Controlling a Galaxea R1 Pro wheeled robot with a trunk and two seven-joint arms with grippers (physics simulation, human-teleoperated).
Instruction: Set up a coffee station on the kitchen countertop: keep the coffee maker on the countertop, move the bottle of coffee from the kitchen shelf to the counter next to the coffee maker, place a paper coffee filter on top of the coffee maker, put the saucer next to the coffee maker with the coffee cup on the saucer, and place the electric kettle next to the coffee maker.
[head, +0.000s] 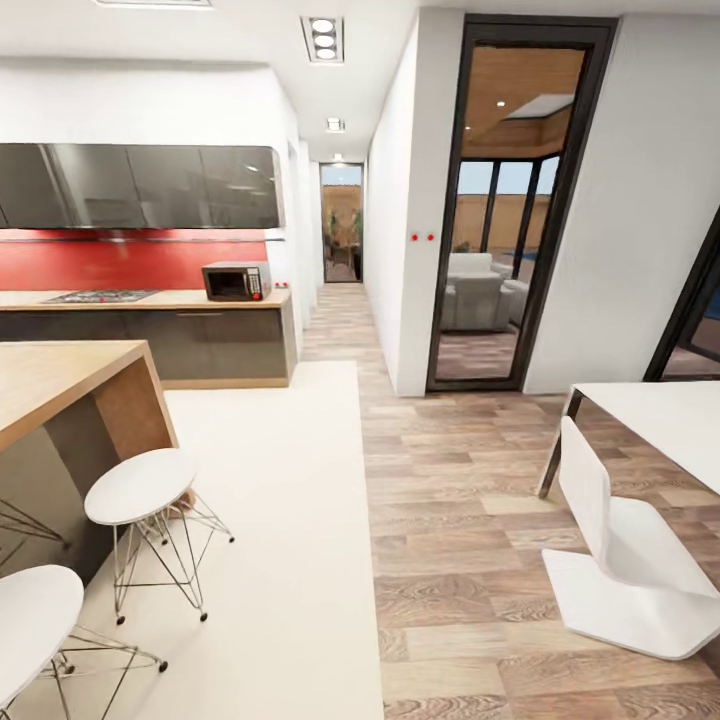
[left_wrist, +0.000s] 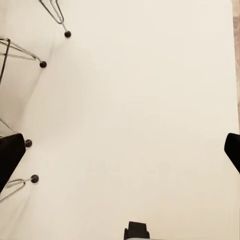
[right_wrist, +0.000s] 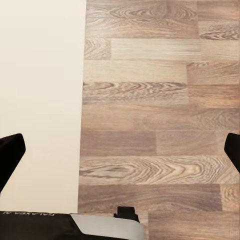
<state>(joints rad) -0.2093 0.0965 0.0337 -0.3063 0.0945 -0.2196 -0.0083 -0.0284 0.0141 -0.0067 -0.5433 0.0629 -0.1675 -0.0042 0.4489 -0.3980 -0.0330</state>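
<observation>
Along the far wall of the kitchen, under a row of dark glossy wall cabinets (head: 140, 186) and a red backsplash (head: 120, 264), runs a wood-topped counter (head: 180, 299) with grey fronts. On it there is one black cooktop (head: 102, 296) set into the surface toward its left end, and one silver microwave oven (head: 236, 281) standing near its right end. None of the coffee things can be made out on this counter from the head view.

Nearer, a wood-clad kitchen island (head: 70, 385) comes in from the left, and two round white stools on wire legs stand by it: one (head: 140, 486) beside its corner, the other (head: 35, 620) at the lower left. They rest on a cream floor area (head: 280, 520) that meets wood-plank flooring (head: 450, 520). To the right stand one white dining table (head: 665, 415) and one white moulded chair (head: 625, 555) just beside its edge.

The left gripper (left_wrist: 120, 150) points down at the cream floor, its two dark fingers (left_wrist: 10, 155) far apart, holding nothing, with stool legs (left_wrist: 42, 64) close by. The right gripper (right_wrist: 120, 152) also points down, over the seam between cream floor and wood planks (right_wrist: 155, 125), its fingers (right_wrist: 10, 155) likewise wide apart and holding nothing.
</observation>
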